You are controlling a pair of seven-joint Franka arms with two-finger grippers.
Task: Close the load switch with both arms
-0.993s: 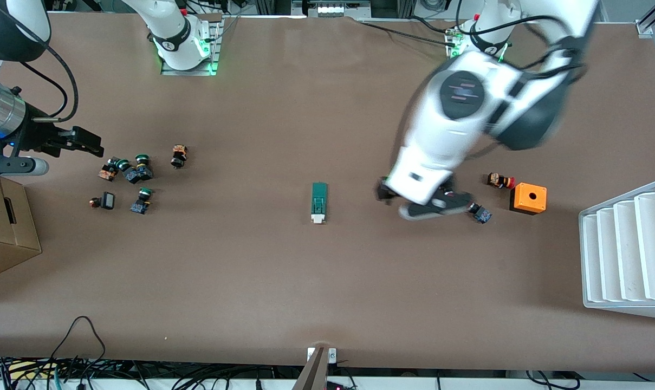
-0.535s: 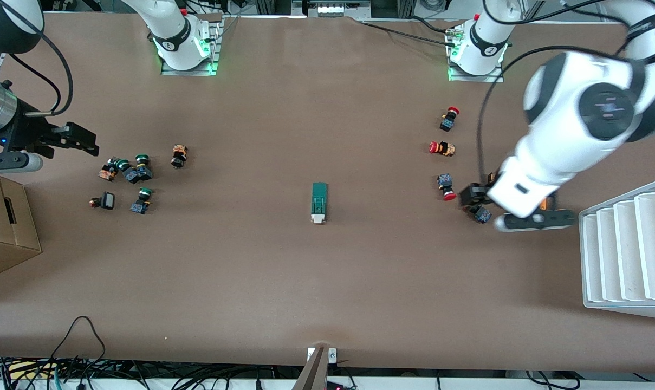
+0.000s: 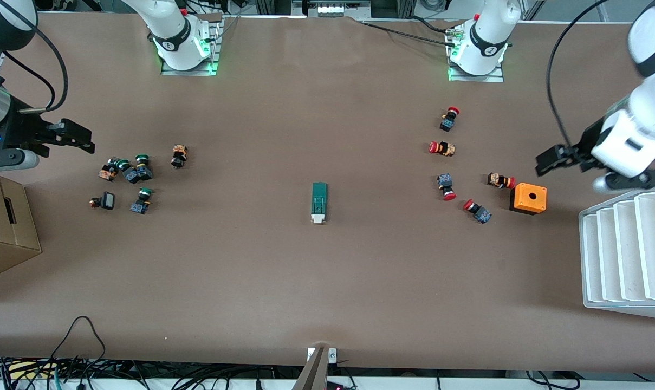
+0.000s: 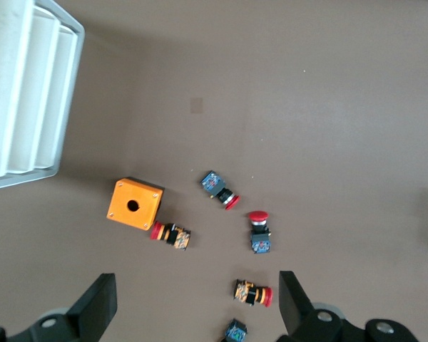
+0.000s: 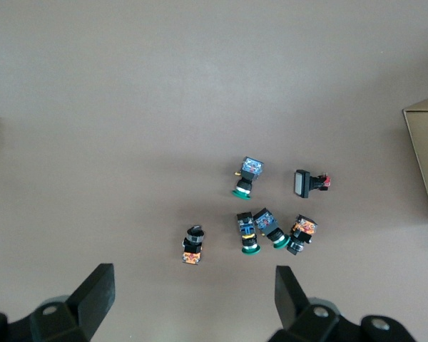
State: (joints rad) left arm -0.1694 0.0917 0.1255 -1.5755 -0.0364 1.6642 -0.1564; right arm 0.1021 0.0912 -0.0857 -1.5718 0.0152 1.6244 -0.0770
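The load switch (image 3: 319,202) lay mid-table, untouched, while the left gripper (image 3: 557,158) hung spread wide and empty above the table beside the orange box (image 3: 528,198), the right gripper (image 3: 70,135) likewise near the green-capped buttons (image 3: 129,170)

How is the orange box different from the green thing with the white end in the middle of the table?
The orange box is squarish and chunky with a round hole in its top; the load switch is long, narrow and flat-looking. The box is bright orange with a black base; the switch is dark green with a white tab at the end nearer the front camera. The box sits among red-capped buttons toward the left arm's end; the switch lies alone mid-table. Both rest on the table, untouched by any claw.
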